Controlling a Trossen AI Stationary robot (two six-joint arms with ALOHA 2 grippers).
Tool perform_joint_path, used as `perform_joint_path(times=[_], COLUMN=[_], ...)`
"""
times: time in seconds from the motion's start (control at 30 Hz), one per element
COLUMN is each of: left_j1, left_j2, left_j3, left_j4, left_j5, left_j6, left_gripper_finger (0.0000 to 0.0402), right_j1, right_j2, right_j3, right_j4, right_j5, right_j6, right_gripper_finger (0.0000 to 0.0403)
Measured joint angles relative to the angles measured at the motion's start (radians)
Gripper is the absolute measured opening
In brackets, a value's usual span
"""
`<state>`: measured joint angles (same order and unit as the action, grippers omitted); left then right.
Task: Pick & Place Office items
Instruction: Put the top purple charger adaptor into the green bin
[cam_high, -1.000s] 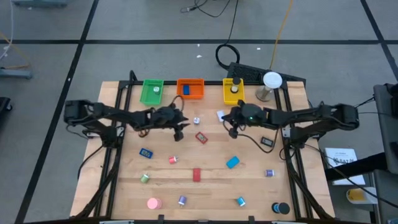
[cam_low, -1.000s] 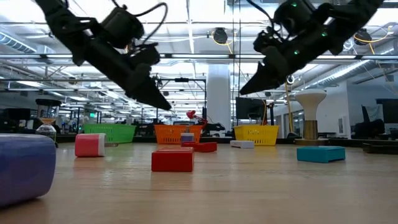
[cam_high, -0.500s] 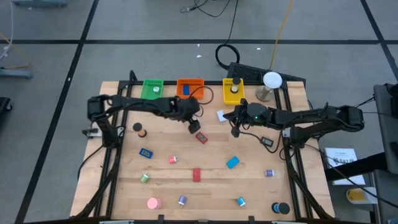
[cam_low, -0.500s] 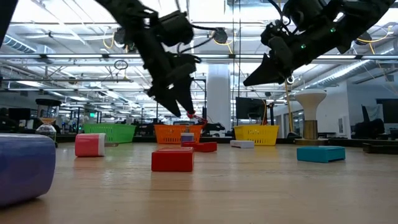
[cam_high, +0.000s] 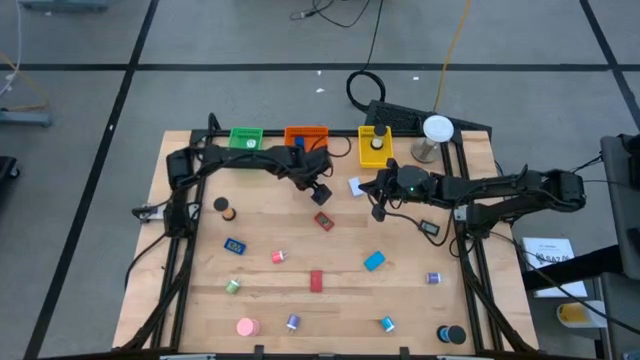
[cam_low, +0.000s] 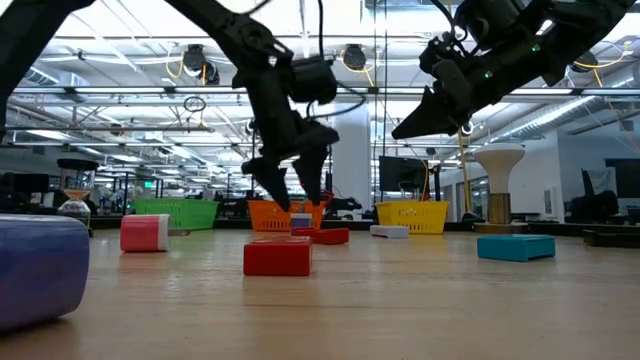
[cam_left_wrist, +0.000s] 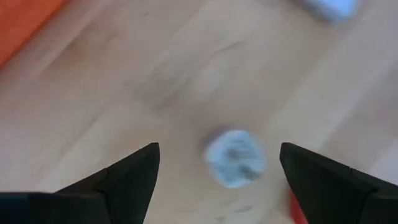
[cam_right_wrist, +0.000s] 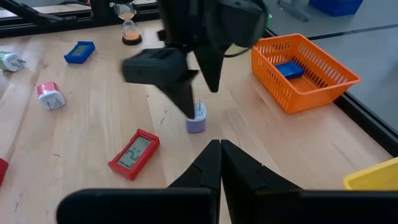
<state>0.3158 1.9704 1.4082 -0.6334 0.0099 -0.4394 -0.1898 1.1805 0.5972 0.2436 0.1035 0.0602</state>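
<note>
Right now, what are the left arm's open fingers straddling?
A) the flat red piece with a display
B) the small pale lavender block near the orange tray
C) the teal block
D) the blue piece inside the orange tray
B: in the right wrist view the left gripper stands open just over the small lavender block, with the flat red piece lying apart on the table and the orange tray off to the side.

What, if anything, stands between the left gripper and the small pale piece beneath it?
Nothing visible. The left gripper hangs open right over the small pale piece, one finger on each side, and the left wrist view shows only bare table between it and the fingers. The red flat piece lies apart, to one side.
</note>
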Motion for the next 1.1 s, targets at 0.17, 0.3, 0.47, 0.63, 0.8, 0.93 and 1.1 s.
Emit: perform_joint_path(times=[0.17, 0.3, 0.47, 0.63, 0.8, 0.93, 1.1], left_j1=[0.02, 0.02, 0.014, 0.011, 0.016, 0.014, 0.015], left_j2=[0.007, 0.007, 0.028, 0.029, 0.037, 0.044, 0.048], left_j3=[0.0, 0.0, -0.002, -0.002, -0.002, -0.003, -0.003], left_j4=[0.011, 0.017, 0.052, 0.052, 0.036, 0.012, -0.046], left_j5=[-0.007, -0.01, -0.004, -0.027, -0.013, -0.006, -0.007], left_j6=[0.012, 0.015, 0.06, 0.097, 0.097, 0.1, 0.099], left_gripper_finger=[0.034, 0.034, 0.0322, 0.0294, 0.0265, 0.0252, 0.0256], right_j1=[0.0, 0.0, 0.0, 0.001, 0.001, 0.002, 0.002], right_j2=[0.0, 0.0, 0.0, 0.0, 0.0, 0.0, 0.0], right_j3=[0.0, 0.0, 0.0, 0.0, 0.0, 0.0, 0.0], right_j4=[-0.001, -0.001, -0.001, -0.001, -0.001, -0.001, -0.001], right_j5=[0.0, 0.0, 0.0, 0.0, 0.0, 0.0, 0.0], right_j6=[-0.001, -0.001, -0.001, -0.001, -0.001, -0.001, -0.001], right_gripper_finger=[0.0001, 0.0001, 0.0001, 0.0001, 0.0, 0.0, 0.0])
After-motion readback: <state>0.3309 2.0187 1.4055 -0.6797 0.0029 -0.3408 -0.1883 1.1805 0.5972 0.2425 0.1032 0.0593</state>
